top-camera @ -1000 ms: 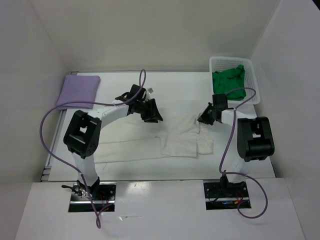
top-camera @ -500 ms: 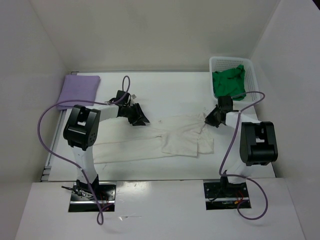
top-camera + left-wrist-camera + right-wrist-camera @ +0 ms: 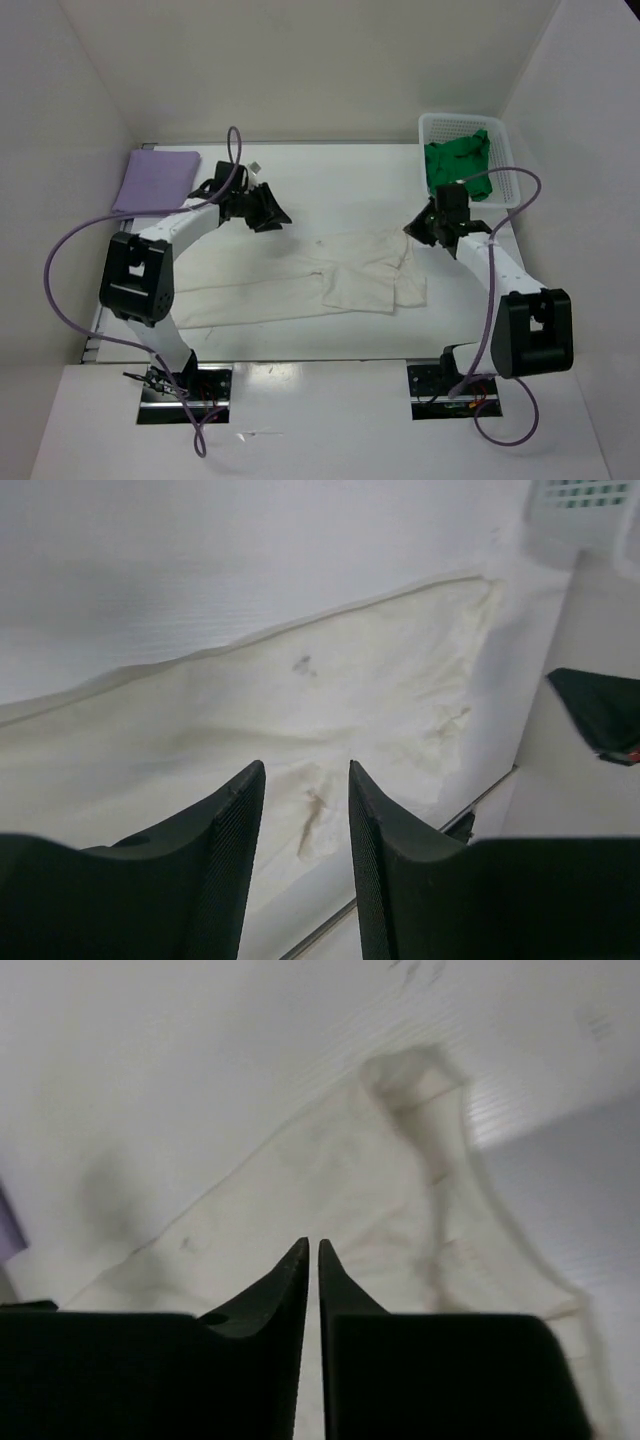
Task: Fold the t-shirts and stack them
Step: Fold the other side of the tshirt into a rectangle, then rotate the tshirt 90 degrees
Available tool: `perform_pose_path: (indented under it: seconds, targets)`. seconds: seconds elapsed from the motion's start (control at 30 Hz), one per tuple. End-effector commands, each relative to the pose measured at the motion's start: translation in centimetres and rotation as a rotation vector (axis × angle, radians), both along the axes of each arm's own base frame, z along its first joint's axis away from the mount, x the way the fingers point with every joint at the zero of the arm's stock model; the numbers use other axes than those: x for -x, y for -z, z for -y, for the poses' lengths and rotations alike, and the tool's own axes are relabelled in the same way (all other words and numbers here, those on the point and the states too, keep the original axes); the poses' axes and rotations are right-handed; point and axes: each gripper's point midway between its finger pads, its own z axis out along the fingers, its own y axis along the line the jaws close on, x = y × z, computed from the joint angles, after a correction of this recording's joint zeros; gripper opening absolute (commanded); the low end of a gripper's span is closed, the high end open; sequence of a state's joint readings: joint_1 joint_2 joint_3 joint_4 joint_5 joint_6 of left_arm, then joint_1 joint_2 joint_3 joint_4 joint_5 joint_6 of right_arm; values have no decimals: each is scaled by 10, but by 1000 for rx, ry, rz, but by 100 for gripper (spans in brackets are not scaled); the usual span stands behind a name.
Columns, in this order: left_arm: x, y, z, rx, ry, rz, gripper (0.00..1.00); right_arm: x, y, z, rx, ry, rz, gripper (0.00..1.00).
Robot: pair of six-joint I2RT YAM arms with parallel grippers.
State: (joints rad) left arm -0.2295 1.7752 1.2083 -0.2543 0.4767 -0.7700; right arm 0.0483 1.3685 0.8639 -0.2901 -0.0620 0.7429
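We see the off-white t-shirt spread flat mid-table, between and just below both grippers. The left gripper hovers with jaws parted, empty; the right gripper has its tips nearly touching (nothing between them). The lavender t-shirt lies folded far left, the green t-shirt in the basket

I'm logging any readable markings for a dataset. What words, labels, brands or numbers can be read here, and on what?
None can be read. The off-white shirt, lavender shirt, green shirt and white basket show no print. Small dark marks on the off-white shirt are smudges, not text.
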Motion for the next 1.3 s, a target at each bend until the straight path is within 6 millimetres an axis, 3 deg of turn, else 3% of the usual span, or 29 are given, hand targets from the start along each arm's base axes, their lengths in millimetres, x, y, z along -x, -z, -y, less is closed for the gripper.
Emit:
perform_pose_path:
  seconds: [0.0,0.03,0.17,0.33,0.4,0.43,0.47,0.53,0.57,0.6,0.63,0.67,0.7,0.73,0.77,0.8,0.83,0.87,0.9,0.97,1.0,1.03,1.07,1.1,1.13,1.17,1.2,1.23,1.27]
  targets:
    - [-4,-53,-1,5,24,154,47,32,5,-59,-57,-127,-59,9]
    - [-3,-65,-1,12,24,184,42,46,10,-85,-70,-189,-75,4]
    - [10,-81,-4,7,52,230,36,76,51,-122,-105,-264,-182,0]
    - [25,-99,-7,6,72,264,34,54,63,-133,-82,-280,-189,0]
    - [28,-101,-7,8,72,270,34,46,79,-135,-63,-271,-231,0]
    - [35,-106,-7,19,81,274,34,23,84,-145,-58,-279,-229,0]
    - [37,-108,-8,19,81,274,34,26,100,-143,-46,-276,-270,0]
    - [40,-109,-8,19,81,277,34,-6,101,-154,-59,-261,-249,0]
    - [44,-114,-9,21,81,285,34,-12,130,-156,-43,-257,-306,0]
    - [46,-112,-11,18,69,276,34,-54,108,-174,-86,-268,-233,0]
    - [50,-108,-12,16,69,268,34,-73,111,-173,-75,-276,-243,0]
    - [55,-111,-12,26,60,269,34,-85,145,-177,-53,-281,-304,0]
    - [60,-110,-10,27,69,268,34,-150,93,-201,-106,-312,-152,0]
    - [64,-108,-12,30,45,251,34,-161,91,-209,-101,-346,-175,0]
    - [66,-106,-14,23,39,251,34,-209,56,-230,-128,-378,-58,1]
    - [73,-107,-11,28,44,235,34,-218,37,-242,-130,-415,-21,2]
    - [73,-103,-14,10,30,224,34,-209,26,-251,-91,-471,-37,4]
    - [74,-105,-17,-2,18,226,34,-227,-31,-262,-89,-487,116,7]
    - [77,-110,-20,-8,8,241,35,-227,-56,-261,-88,-496,166,14]
    - [77,-117,-23,-18,-10,269,36,-210,-127,-264,-138,-542,264,26]
    - [74,-125,-32,-18,-38,286,38,-204,-141,-261,-128,-554,274,38]
    - [73,-123,-38,-31,-57,275,38,-199,-139,-255,-96,-553,254,43]
    - [70,-130,-44,-38,-79,291,39,-184,-145,-267,-51,-606,263,48]
    - [68,-132,-50,-51,-89,300,39,-165,-182,-267,-40,-624,313,54]
    - [67,-129,-56,-70,-99,293,40,-158,-143,-274,-29,-656,238,54]
    - [66,-129,-60,-66,-107,291,40,-140,-140,-287,-47,-698,251,54]
    - [67,-128,-63,-60,-113,279,40,-111,-202,-276,-99,-696,380,53]
    - [67,-118,-74,-64,-132,256,40,-80,-126,-267,-125,-698,217,37]
    - [67,-114,-78,-62,-141,243,39,-68,-137,-271,-191,-687,276,28]
